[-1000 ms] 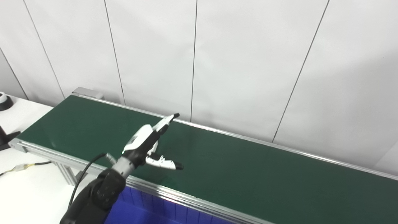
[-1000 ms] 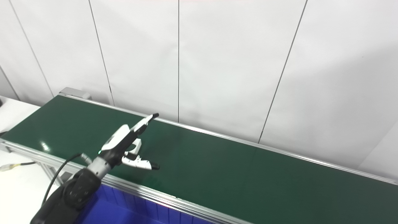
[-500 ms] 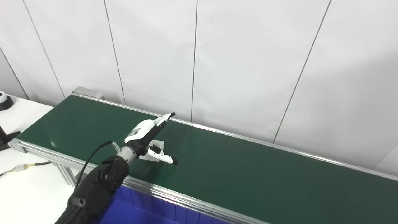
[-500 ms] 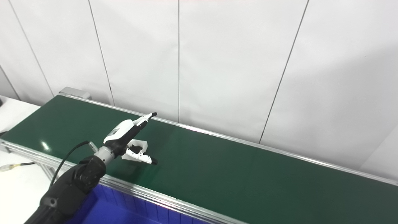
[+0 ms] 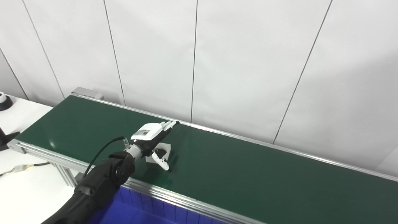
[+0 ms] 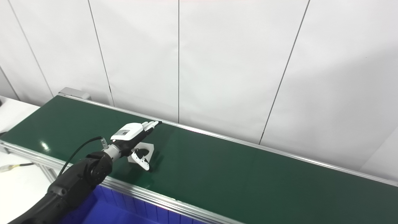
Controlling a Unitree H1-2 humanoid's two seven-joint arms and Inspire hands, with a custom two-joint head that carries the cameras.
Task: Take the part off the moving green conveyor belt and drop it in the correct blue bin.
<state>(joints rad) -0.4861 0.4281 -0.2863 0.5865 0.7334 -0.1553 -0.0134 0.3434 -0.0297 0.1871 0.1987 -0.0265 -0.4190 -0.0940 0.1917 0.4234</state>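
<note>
The part [image 5: 162,151] is a small white flat piece with a dark hole in it, lying on the green belt [image 5: 248,174] a little left of the frame's centre, nearer the belt's front rail than its back one. My left hand [image 5: 154,140] is right over it: my fingers [image 5: 168,125] stretch out straight above its far side, pointing toward the upper right, and my thumb [image 5: 164,161] curls down on its near side, so the part sits between them. My hand is open, with a wide gap from thumb to fingers, and I cannot tell whether the thumb touches the part. My dark forearm [image 5: 102,183] runs down to the lower left corner with a black cable [image 5: 102,151] looping off the wrist. Along the bottom edge, below the belt's silver rail, is the blue bin [image 5: 149,208]. A white table [image 5: 28,186] fills the left side, and white wall panels [image 5: 248,62] the upper half.
</note>
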